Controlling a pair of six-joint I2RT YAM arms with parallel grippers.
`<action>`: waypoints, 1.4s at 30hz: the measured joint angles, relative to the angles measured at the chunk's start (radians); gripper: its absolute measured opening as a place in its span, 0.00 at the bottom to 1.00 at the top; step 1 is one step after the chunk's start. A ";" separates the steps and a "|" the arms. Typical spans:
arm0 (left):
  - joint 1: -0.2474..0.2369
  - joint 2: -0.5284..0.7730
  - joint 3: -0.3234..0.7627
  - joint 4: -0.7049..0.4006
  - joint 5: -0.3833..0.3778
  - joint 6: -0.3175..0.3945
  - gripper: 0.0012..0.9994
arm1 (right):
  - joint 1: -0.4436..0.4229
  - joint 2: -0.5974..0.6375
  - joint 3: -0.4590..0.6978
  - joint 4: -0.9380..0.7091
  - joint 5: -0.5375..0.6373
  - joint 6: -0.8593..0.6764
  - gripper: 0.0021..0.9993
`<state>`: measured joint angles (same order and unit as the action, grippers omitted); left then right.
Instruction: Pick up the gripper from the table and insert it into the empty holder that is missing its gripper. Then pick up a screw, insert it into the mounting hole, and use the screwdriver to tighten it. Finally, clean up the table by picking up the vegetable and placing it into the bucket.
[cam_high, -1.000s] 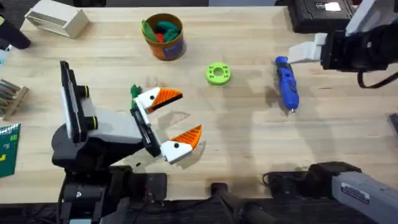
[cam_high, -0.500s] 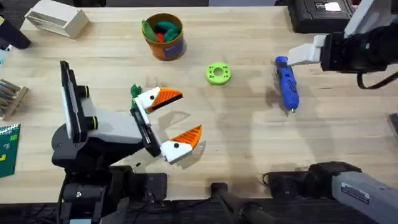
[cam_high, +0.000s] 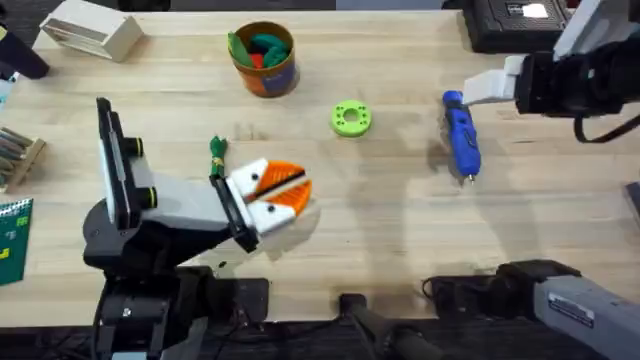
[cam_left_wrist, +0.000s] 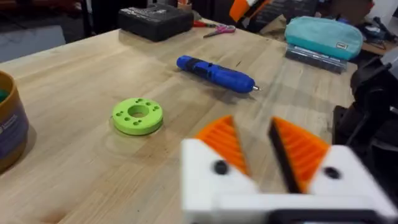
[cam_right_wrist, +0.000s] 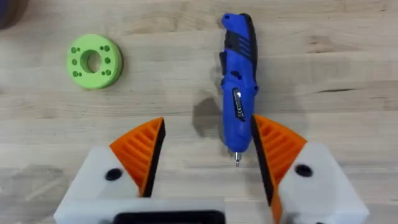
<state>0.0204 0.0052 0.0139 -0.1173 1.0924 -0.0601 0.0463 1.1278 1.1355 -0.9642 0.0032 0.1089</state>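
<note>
Overhead view: the blue pen-shaped screwdriver (cam_high: 461, 134) lies flat on the pale wooden bench (cam_high: 400, 230), its thin silver tip toward the arms' bases and its blunt end toward the far edge. The right hand (cam_right_wrist: 208, 163) stands over it from the right, fingers spread wide and gripping nothing; in the right wrist view the tool's tip sits in the gap, close against one orange ribbed pad (cam_right_wrist: 273, 152). A small silver plate shows on the blue barrel, its writing too small to read.

At the left, the left hand (cam_high: 285, 187) rests low over the bench with its two white, orange-padded fingers drawn nearly together, a narrow slit between them and nothing held. Just behind it lies the slim dark-green vegetable (cam_high: 216, 150), near the hand's white block but apart from the fingertips.

The orange-yellow bucket (cam_high: 264, 62) stands upright toward the far edge, a dark blue label band around it, lettering unreadable, with green and red toy pieces inside. A bright green ring-shaped disc (cam_high: 350, 118) lies between bucket and screwdriver, well apart from both hands. A white box (cam_high: 90, 30) sits at the far left corner.
</note>
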 joint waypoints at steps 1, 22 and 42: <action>0.000 0.000 0.000 0.000 0.000 0.003 0.05 | 0.000 0.000 0.000 0.000 0.000 0.000 0.82; 0.000 0.000 0.000 0.000 0.000 0.037 0.01 | 0.000 0.000 0.000 0.012 0.000 -0.044 0.82; 0.000 0.000 0.000 0.000 0.000 0.038 0.01 | -0.006 0.316 0.201 -0.025 0.048 -0.162 0.82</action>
<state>0.0204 0.0055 0.0139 -0.1173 1.0927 -0.0219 0.0406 1.4443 1.3363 -0.9890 0.0514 -0.0535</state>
